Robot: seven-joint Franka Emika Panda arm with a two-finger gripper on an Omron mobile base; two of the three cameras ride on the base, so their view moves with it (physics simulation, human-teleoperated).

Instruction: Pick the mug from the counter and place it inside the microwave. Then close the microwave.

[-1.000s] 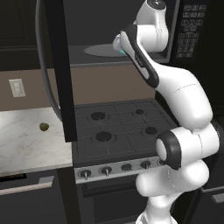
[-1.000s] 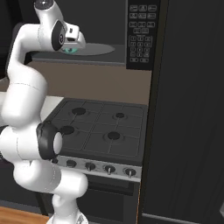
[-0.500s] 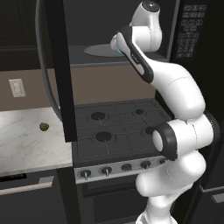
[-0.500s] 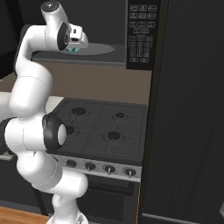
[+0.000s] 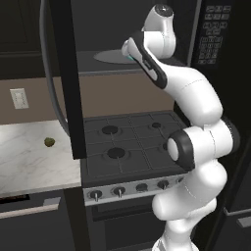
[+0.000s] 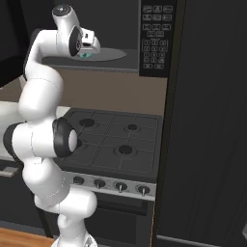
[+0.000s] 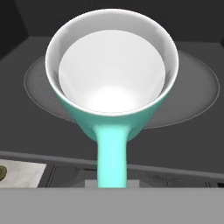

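The microwave [image 5: 147, 39] is standing open above the stovetop [image 5: 130, 144], its dark door [image 5: 63, 78] swung out to the left and its keypad panel [image 6: 153, 36] on the right. Inside, the round grey turntable [image 7: 192, 94] is lying bare.

The arm is reaching up into the opening, so the placing step appears to be in hand. The claw [image 6: 89, 48] is gripping the mug [image 7: 112, 70] by its teal handle, jaws closed on it. In the hand view the mug's white inside is facing the camera and the cup is hanging over the near part of the turntable; whether its base is touching the plate I cannot tell.

Next, to my judgement, the mug needs lowering until it is resting on the turntable, then the claw needs opening and backing straight out. After that the door needs pushing shut.

Down on the marble tabletop [image 5: 29, 162] a small olive lump [image 5: 49, 142] is sitting, well apart from the work.
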